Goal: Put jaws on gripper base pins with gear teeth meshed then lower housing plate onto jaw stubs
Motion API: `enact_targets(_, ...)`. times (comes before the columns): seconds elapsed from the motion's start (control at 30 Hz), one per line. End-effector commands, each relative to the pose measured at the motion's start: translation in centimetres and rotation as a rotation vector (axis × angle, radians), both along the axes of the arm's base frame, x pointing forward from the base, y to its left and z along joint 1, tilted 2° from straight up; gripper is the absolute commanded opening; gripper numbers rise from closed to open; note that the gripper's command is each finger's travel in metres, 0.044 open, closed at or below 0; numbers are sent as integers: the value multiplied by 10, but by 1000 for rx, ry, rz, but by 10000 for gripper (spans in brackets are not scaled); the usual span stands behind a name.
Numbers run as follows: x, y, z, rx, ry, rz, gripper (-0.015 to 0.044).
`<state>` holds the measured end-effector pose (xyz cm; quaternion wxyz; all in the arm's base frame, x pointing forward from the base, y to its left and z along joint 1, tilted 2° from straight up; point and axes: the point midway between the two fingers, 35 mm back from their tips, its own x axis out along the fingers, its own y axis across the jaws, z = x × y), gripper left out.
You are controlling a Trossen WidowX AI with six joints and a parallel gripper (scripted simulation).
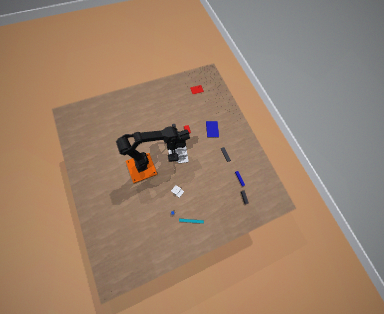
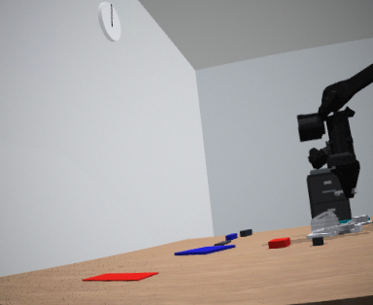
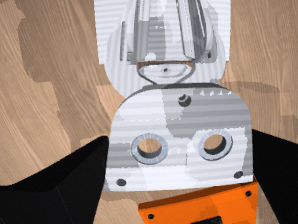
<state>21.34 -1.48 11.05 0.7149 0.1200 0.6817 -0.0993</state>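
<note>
two fingers of my gripper (image 1: 173, 157) (image 2: 353, 194) (image 3: 180, 160) set wide, pinching the housing plate (image 3: 182, 122) by its side edges. plate's pale, ridged, rounded at one end, with two ringed holes and three small dark ones. gripper base (image 3: 112, 65) is on the table (image 1: 133, 240) (image 2: 202, 277) (image 3: 45, 115). count: one plate, one base, two red pieces (image 1: 197, 89) (image 2: 121, 277).

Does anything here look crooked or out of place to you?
Nothing looks spilled or damaged. The one odd sight is the metal plate between the gripper's fingers: from the wrist it overlaps the gripper base without lining up over it, probably because it is still to be fitted.
</note>
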Motion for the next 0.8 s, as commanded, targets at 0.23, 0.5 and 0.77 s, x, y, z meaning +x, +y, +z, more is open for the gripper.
enact_targets(0.23,1,0,-12,-3,2,-3,351)
enact_targets(0.5,3,0,-25,-3,2,-3,351)
enact_targets(0.77,3,0,-38,-3,2,-4,351)
